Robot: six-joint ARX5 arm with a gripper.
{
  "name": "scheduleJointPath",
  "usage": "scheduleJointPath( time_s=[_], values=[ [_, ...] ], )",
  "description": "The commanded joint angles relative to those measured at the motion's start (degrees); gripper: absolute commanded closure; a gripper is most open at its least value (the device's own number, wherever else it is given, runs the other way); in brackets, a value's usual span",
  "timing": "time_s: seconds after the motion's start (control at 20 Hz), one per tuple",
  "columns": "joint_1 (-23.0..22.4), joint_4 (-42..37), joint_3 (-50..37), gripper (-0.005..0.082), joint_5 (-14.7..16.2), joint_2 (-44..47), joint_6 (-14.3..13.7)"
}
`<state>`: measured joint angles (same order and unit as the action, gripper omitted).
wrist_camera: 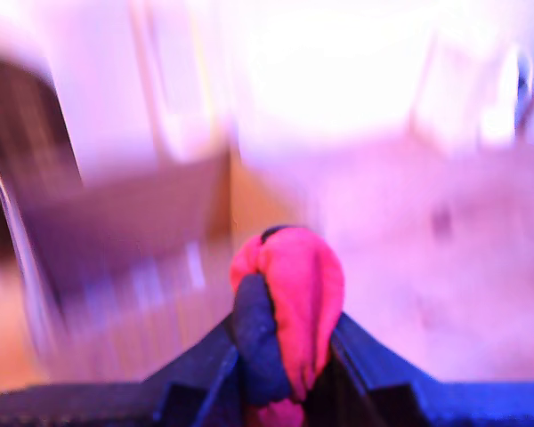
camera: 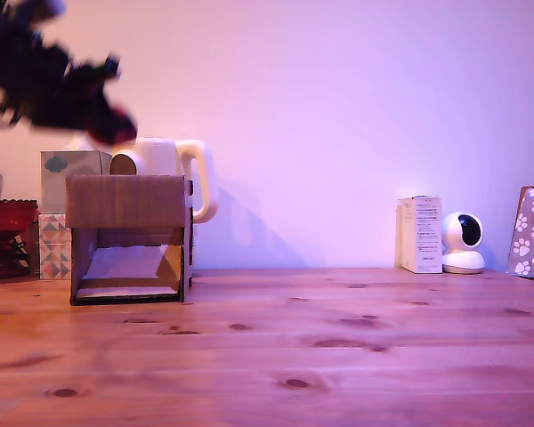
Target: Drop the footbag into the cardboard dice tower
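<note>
Up at the exterior view's top left, the dark, motion-blurred arm hangs in the air, its pincer [camera: 107, 120] carrying the footbag [camera: 116, 126], which shows as a small red and dark blob just above and a little left of the cardboard dice tower [camera: 129, 238]. That tower stands on the wooden surface [camera: 338, 356] at the exterior view's left, plain brown panel above, open front below with a pale sloped ramp inside. Behind it rises a cream kettle [camera: 182, 173], and further left are stacked tissue boxes [camera: 67, 213] and a red bowl [camera: 7, 215]. Well apart, at the exterior view's right, stand a white carton [camera: 422, 234], a small white camera [camera: 464, 242] and a paw-print bag [camera: 532, 233].

From the wrist view, heavily blurred, the pincer [wrist_camera: 285, 356] is pinching the footbag [wrist_camera: 294, 294] between its two dark fingers [wrist_camera: 200, 369]; red and black panels bulge out between them. Beyond it a brown cardboard shape [wrist_camera: 160, 209] smears across the frame, too blurred to tell more.
</note>
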<state>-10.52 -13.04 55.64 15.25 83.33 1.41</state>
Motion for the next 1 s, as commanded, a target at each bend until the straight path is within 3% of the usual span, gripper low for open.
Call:
scheduleJointPath(
  time_s=[0.0, 0.25, 0.95],
  values=[
    [-0.2, -1.2, 2.2, 0.0647, -0.8, 1.0, 0.1],
    [-0.1, 0.1, 9.1, 0.0647, -1.2, 6.5, 0.1],
    [1.6, 13.8, 33.3, 0.0641, -1.4, 27.5, -0.8]
  ],
)
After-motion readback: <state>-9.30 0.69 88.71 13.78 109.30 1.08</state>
